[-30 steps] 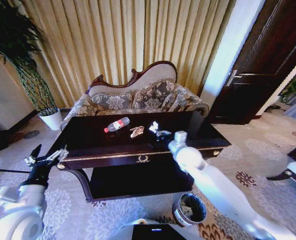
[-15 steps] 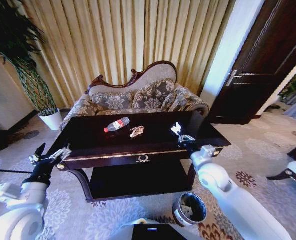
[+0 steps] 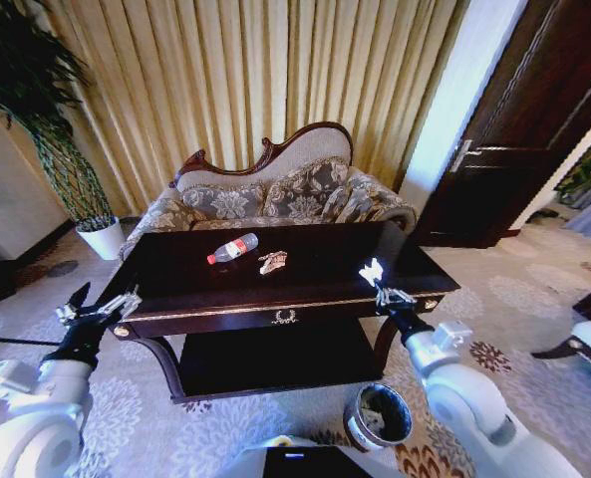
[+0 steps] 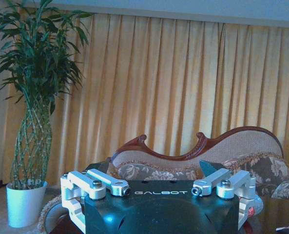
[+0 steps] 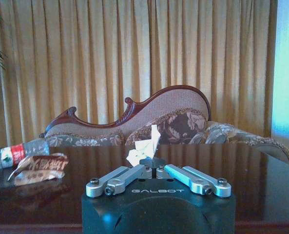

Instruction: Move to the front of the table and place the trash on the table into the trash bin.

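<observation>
Dark brown and shiny, the table (image 3: 275, 289) has the robot in front of it. The left gripper (image 3: 98, 311) waits off the table's left corner, spread wide with nothing in it. On the table lie the bottle (image 3: 233, 248) and, beside it, the brown wrapper (image 3: 272, 262), both not yet picked up. By the table's right front edge, the right gripper (image 3: 377, 281) pinches the white paper (image 3: 372, 270). The trash bin (image 3: 379, 416) stands on the floor below, so the job looks just begun.
</observation>
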Robot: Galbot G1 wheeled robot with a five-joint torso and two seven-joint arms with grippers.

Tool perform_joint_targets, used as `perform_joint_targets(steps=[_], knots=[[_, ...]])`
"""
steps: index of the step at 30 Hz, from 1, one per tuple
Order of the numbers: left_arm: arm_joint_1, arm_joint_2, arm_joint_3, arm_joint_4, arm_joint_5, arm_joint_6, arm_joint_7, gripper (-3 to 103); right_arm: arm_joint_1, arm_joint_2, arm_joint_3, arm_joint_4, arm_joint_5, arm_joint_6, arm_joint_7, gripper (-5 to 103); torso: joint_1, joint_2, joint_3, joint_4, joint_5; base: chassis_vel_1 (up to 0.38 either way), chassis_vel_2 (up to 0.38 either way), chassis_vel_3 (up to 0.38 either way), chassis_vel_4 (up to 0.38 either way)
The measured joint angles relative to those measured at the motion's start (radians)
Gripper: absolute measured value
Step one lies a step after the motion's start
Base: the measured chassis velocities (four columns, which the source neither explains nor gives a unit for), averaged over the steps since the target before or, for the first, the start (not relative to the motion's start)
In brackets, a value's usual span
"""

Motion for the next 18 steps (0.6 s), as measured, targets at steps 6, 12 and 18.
perform_joint_targets(steps=[6, 12, 18], knots=[[0.0, 0.0, -0.013, 0.0, 0.003, 0.001, 0.001, 100, 0.001, 0.013, -0.035, 0.01, -0.033, -0.001, 0.001, 0, 0.0, 0.0, 0.0, 0.0, 0.0002, 0.085, -0.091, -0.1, 0.077], [0.001, -0.004, -0.019, 0.0, 0.062, 0.001, 0.013, 100, 0.007, 0.019, -0.061, 0.005, -0.051, -0.003, 0.003, 0, 0.0, 0.0, 0.0, -0.0002, 0.0, 0.17, -0.189, -0.174, 0.172], [0.0, -0.008, -0.018, 0.019, 0.129, -0.016, 0.029, 100, 0.025, 0.021, -0.088, -0.008, -0.062, -0.004, 0.006, 0, 0.0, 0.0, 0.0, -0.0001, 0.0001, 0.259, -0.26, -0.27, 0.263]])
